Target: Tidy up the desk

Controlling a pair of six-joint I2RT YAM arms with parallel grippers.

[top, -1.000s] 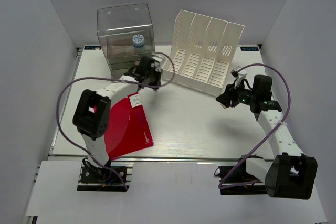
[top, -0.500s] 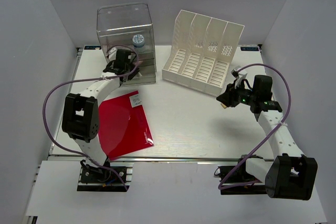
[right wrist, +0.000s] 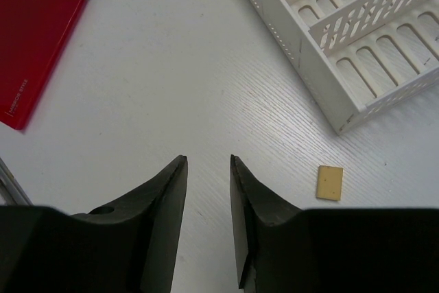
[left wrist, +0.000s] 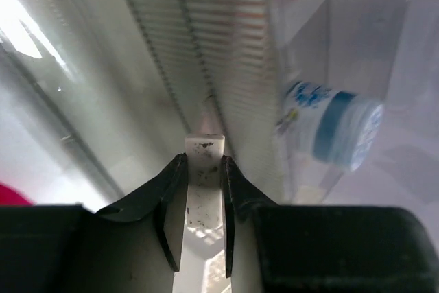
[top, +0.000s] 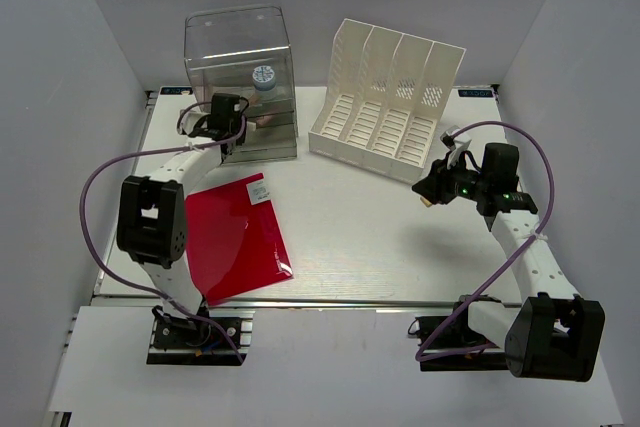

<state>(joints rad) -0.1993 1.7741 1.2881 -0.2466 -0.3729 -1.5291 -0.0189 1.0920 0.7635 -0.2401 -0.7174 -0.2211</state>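
The desk (top: 360,237) carries everything. The clear drawer box (top: 238,47) and the white file rack (top: 385,107) stand at its far edge, I think as storage. The red folder (top: 240,242) lies flat on the left, not yet filed. The left gripper (left wrist: 203,162), close against the box, is clamped on a small white piece (left wrist: 204,143), probably meant to go inside. The right gripper (right wrist: 208,162) hovers with jaws a little apart and empty.
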